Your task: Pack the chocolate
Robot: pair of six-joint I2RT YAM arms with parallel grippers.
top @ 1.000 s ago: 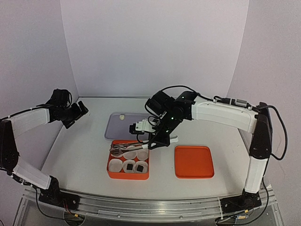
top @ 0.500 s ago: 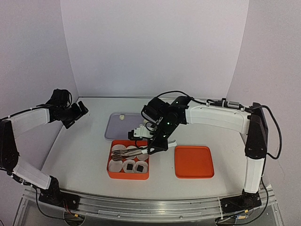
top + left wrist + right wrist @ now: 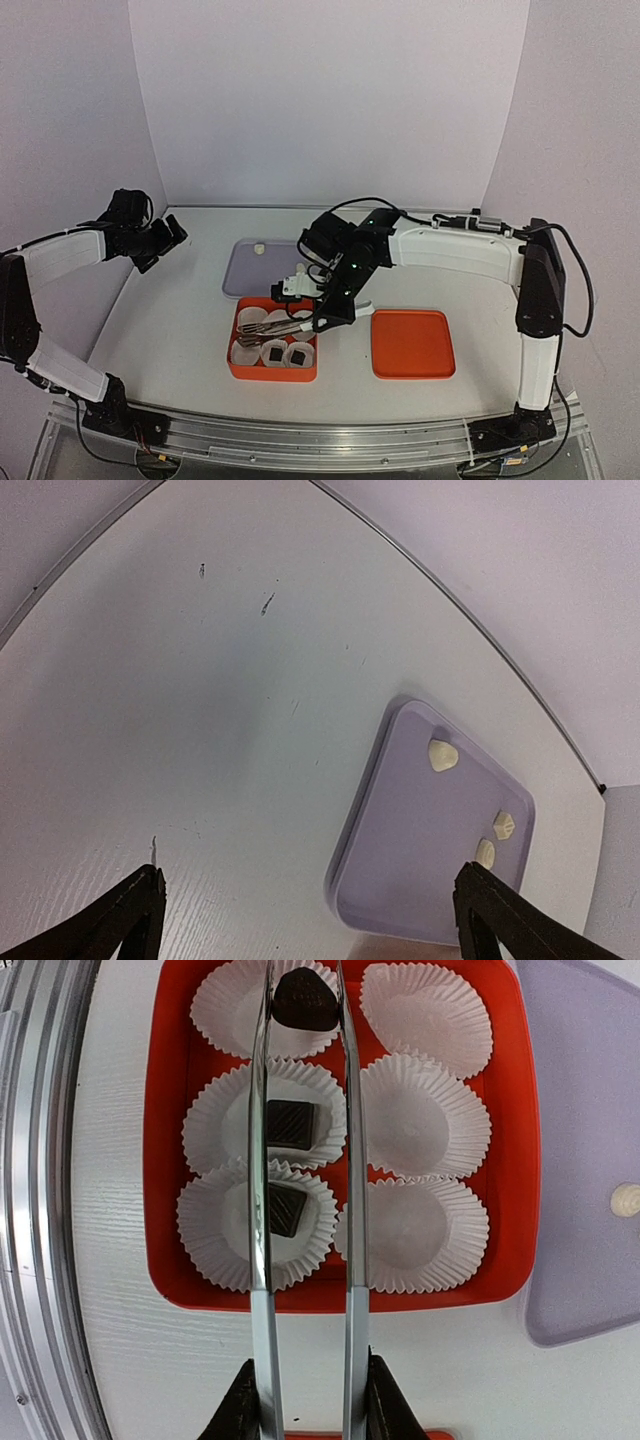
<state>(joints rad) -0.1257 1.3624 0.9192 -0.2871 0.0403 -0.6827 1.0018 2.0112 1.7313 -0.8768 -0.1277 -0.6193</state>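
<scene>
The orange box [image 3: 160,1160] holds six white paper cups. Two dark chocolates [image 3: 290,1123] [image 3: 285,1208] lie in two cups of the front row. My right gripper [image 3: 305,1400] is shut on metal tongs [image 3: 260,1260], whose tips pinch a third dark chocolate [image 3: 305,1000] over the left cup of that row. In the top view this gripper [image 3: 335,305] hangs at the box's right edge. Three cream-white chocolates [image 3: 442,755] [image 3: 504,825] [image 3: 485,853] lie on the lilac tray [image 3: 420,880]. My left gripper [image 3: 310,920] is open and empty, up at the far left [image 3: 170,240].
The three cups in the back row are empty. An orange lid [image 3: 412,343] lies flat to the right of the box [image 3: 272,375]. The lilac tray [image 3: 245,268] sits just behind the box.
My right arm has moved down a little, bringing the tongs and the dark chocolate lower over the box. The left arm has not moved.
</scene>
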